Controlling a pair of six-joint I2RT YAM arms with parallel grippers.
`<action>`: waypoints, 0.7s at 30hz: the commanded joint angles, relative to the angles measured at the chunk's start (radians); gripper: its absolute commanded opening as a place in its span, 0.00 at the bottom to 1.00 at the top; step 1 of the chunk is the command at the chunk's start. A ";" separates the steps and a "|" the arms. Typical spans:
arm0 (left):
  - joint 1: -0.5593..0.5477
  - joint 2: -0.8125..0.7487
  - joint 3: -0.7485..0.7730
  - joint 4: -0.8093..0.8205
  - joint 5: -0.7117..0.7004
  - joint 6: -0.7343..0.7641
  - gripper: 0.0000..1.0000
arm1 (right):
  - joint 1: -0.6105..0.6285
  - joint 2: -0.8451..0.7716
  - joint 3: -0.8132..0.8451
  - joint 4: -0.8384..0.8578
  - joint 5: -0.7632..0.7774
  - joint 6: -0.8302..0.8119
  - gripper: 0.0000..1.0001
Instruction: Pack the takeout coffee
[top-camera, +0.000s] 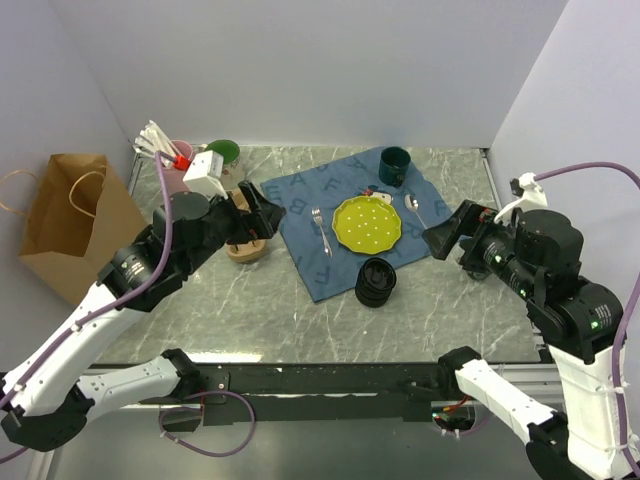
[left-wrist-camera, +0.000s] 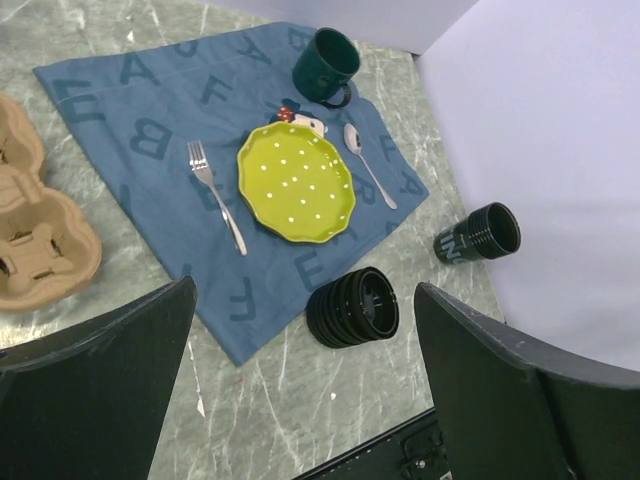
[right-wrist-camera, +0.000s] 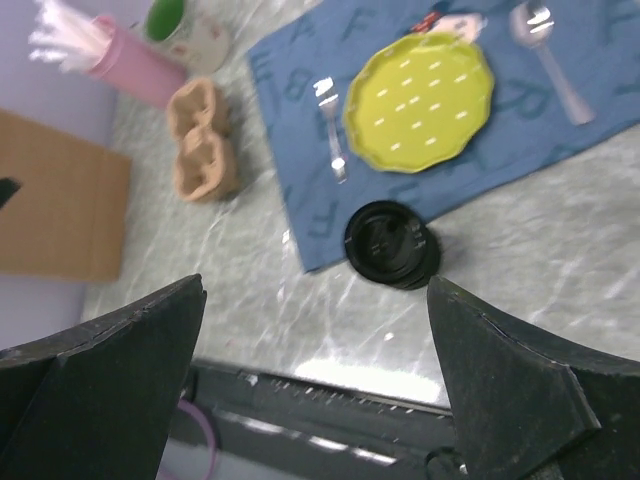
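Packing not started. Left gripper and right gripper stand spread, empty. A stack of black lids sits at the edge of the blue lettered cloth; a stack of dark printed cups rests well right. Tan cardboard carrier unloaded.

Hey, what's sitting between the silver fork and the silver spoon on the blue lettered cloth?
A round yellow-green plate with white dots, between silver fork and silver spoon on the blue lettered cloth, clearest in the top external view.
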 joint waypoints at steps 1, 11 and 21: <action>-0.004 0.010 0.070 0.028 0.046 0.042 0.97 | 0.001 -0.012 0.033 0.010 0.226 -0.081 1.00; -0.004 -0.074 -0.047 0.066 0.068 -0.042 0.97 | -0.025 0.129 -0.042 -0.142 0.540 -0.229 0.84; -0.004 -0.080 -0.079 0.038 0.106 -0.073 0.98 | -0.336 0.382 -0.088 -0.017 0.314 -0.412 0.52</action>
